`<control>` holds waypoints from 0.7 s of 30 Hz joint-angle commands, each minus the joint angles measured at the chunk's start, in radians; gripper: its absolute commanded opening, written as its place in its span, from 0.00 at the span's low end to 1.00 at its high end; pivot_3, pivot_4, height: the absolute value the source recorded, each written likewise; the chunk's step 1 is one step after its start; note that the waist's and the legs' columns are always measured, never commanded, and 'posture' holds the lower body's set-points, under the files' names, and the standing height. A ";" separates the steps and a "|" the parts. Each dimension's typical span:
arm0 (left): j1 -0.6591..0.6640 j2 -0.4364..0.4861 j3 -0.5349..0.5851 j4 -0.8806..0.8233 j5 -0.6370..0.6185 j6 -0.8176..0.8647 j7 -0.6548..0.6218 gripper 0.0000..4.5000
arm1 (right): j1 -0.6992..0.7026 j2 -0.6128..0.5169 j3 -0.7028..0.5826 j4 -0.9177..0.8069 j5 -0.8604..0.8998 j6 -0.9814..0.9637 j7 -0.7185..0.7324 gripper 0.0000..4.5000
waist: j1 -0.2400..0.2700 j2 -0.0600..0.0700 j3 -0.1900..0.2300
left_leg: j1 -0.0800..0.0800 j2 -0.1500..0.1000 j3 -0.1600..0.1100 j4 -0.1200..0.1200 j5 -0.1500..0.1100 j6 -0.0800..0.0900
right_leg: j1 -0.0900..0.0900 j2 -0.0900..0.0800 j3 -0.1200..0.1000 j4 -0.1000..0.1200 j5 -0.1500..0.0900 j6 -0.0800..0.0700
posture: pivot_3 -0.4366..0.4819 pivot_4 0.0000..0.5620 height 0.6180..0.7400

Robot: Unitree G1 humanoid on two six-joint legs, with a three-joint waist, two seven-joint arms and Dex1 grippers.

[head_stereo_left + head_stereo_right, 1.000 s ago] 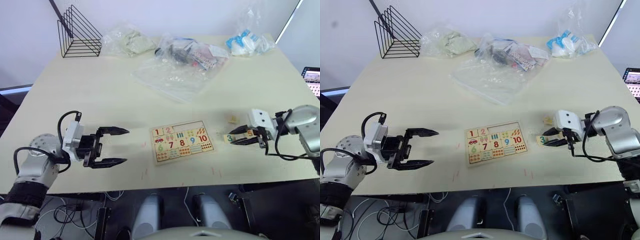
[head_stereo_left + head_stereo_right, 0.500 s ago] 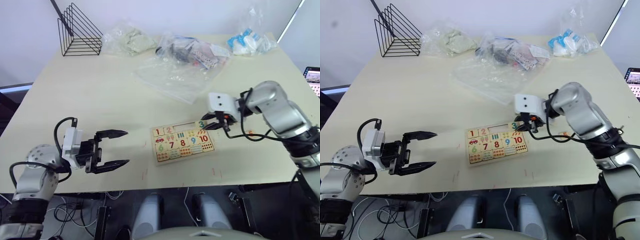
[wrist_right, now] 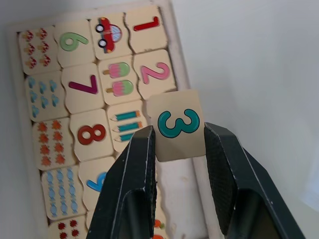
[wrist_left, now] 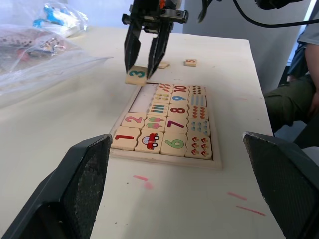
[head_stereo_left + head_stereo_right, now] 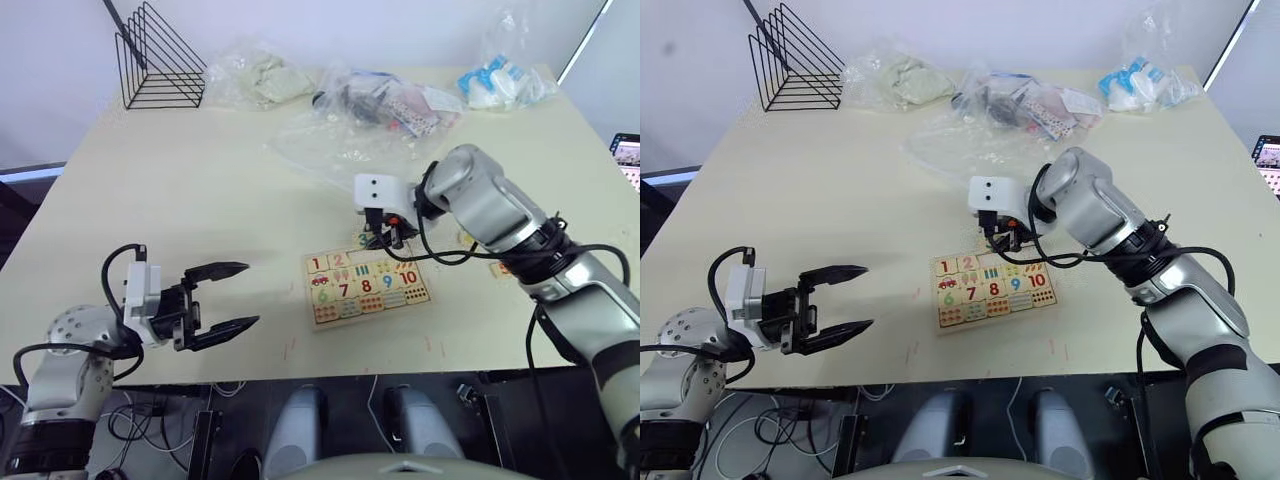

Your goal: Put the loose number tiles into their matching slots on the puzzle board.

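Note:
The puzzle board [image 4: 164, 158] lies flat near the table's front edge, with the red 1 and 2 seated in its top row. The slots [image 4: 145, 94] beside the 2 are bare. My right gripper [image 3: 179, 133] is shut on the green 3 tile [image 3: 178, 124] and holds it just above the board's top edge, next to the 2. The orange 5 tile [image 4: 190, 62] and another loose tile [image 4: 162, 64] lie on the table beyond the board's right end. My left gripper [image 5: 250, 294] stands open with nothing in it, left of the board and apart from it.
A black wire rack [image 5: 160, 60] stands at the back left. Several plastic bags [image 5: 385, 100] and a flat clear bag [image 5: 340, 150] lie behind the board. A person's leg [image 4: 289, 94] is past the table's front edge.
My right gripper took hold of the 3 tile at the right of the board, beside the 5 tile, and carried it left to the board's top edge. The left gripper has barely shifted.

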 commanded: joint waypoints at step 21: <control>0.022 -0.029 0.043 -0.078 0.027 0.018 0.036 1.00 | -0.058 0.079 0.077 0.130 -0.101 -0.081 0.039 0.19 | -0.003 0.000 0.000 | 0.000 0.000 0.000 0.000 0.000 0.000 | 0.000 0.000 -0.001 0.000 0.000 -0.001 | 0.48 0.27 1.00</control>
